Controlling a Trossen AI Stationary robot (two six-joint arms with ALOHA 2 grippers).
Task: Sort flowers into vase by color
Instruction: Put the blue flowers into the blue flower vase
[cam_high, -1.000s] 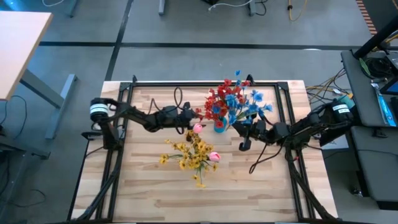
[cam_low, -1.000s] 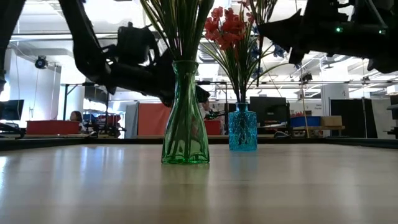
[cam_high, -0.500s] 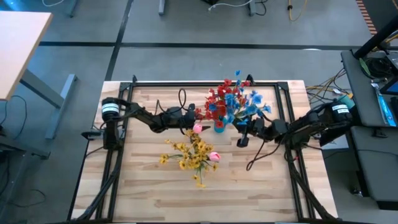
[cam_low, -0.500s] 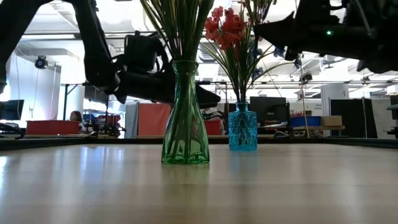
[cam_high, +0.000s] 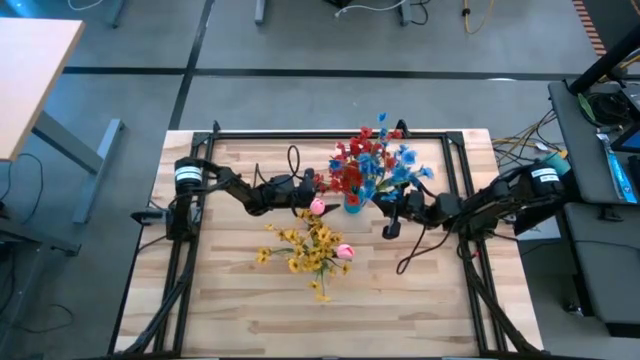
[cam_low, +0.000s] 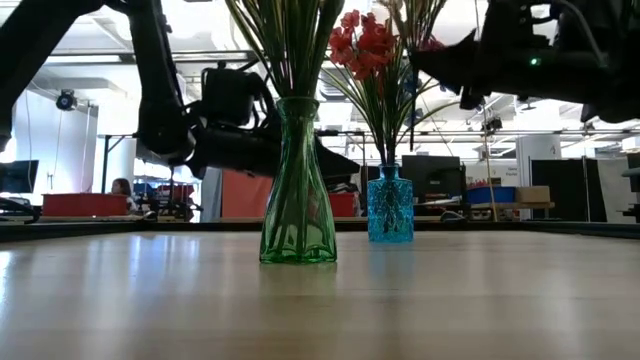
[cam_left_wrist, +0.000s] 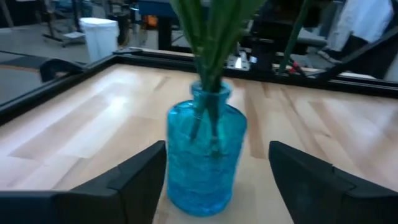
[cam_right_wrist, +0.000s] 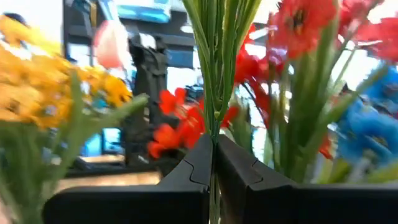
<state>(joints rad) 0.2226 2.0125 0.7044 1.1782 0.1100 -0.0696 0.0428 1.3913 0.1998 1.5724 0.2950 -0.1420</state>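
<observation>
Two vases on counter (cam_high: 230, 300), flowers part-sorted.
Right gripper (cam_right_wrist: 213, 163): jaws pinched on green stems (cam_right_wrist: 217, 68) beside blue vase (cam_left_wrist: 205, 155). Left gripper (cam_left_wrist: 217, 168): jaws wide, empty, pointing at it. Yellow flowers (cam_high: 310, 245) in green vase (cam_low: 297, 185).

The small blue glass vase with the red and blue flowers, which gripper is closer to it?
Left. The left gripper is open right at the blue glass vase, fingertips just short of it. The right gripper is beside it, shut on green flower stems.
</observation>
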